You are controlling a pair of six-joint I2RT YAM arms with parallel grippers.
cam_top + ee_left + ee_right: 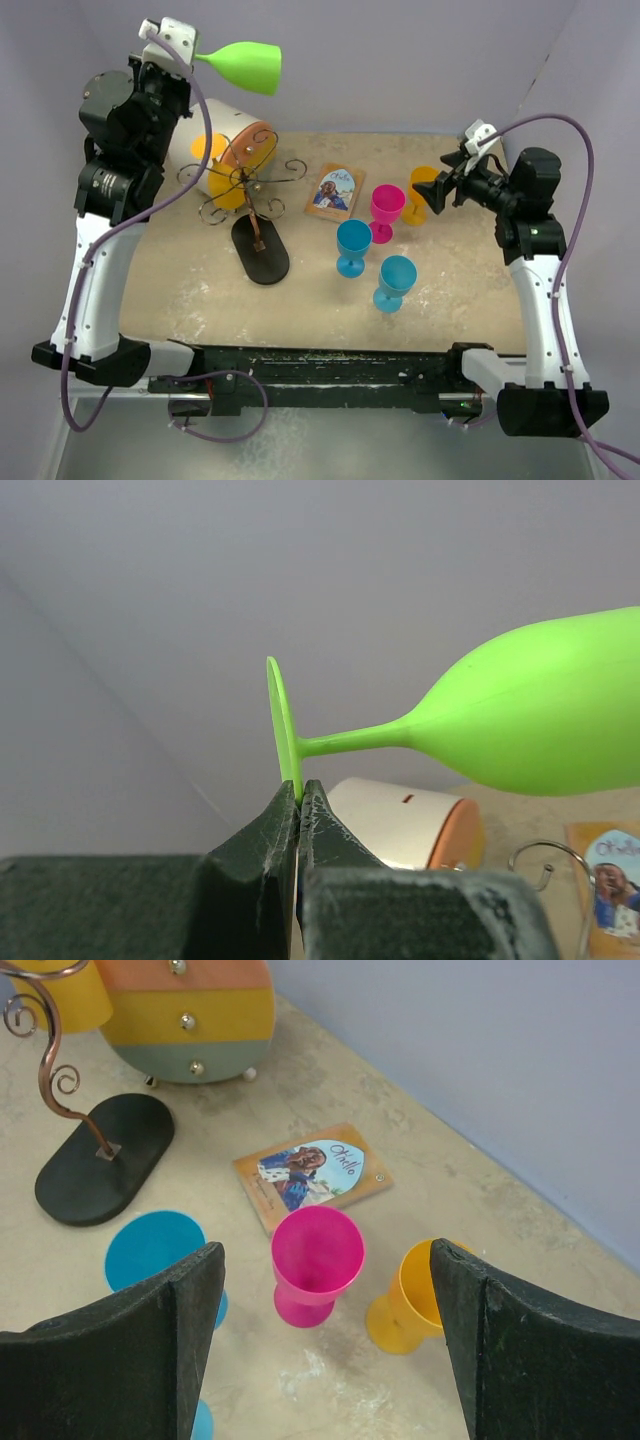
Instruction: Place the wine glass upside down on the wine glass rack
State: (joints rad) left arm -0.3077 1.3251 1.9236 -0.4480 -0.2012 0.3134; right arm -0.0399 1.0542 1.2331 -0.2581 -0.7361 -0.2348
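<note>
While grey walls (400, 60) surround | beige mottled tabletop (180, 290) bears wine glass rack (260, 245)

Bright, even, diffuse light (shadows faint and soft); wrist views blur slightly up close.

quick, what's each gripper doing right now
left gripper: closed on the foot of the lime green plastic wine glass
right gripper: open, holding nothing

From high at six o'clock the top camera takes in the whole table (180, 290), while the left wrist camera at ten o'clock looks level and the right at three o'clock tilts down close, all sharing the picture card (335, 190).
</note>
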